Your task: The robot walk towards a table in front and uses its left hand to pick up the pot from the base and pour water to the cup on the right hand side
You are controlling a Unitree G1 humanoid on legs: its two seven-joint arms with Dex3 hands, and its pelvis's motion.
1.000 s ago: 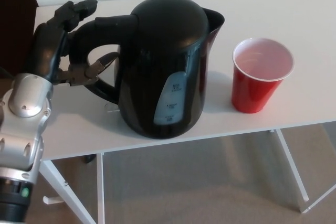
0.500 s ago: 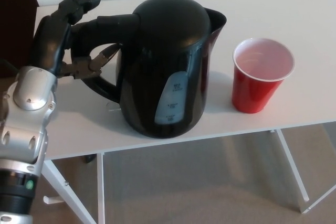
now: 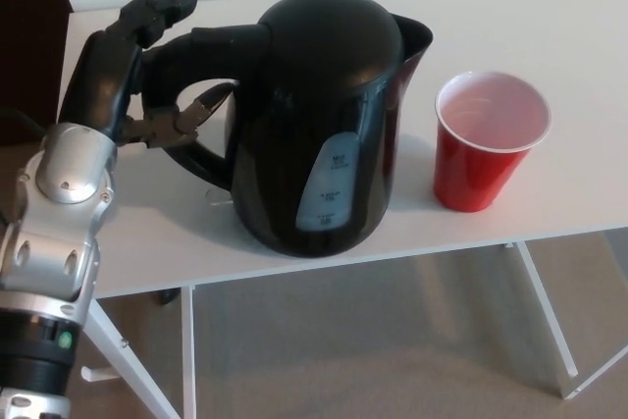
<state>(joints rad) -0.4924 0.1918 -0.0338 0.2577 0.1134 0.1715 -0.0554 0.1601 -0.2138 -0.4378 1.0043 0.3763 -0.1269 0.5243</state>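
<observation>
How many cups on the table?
1. A red plastic cup with a white inside stands upright on the white table, to the right of the black electric kettle. The kettle could hide another behind it.

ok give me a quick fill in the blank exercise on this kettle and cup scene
1. The left robot hand is open around the kettle's ____.
2. The black kettle stands on a ____ table.
3. The cup to the right of the kettle is ____ on the outside.
4. The kettle's spout points toward the ____.

Missing words: handle; white; red; cup
</observation>
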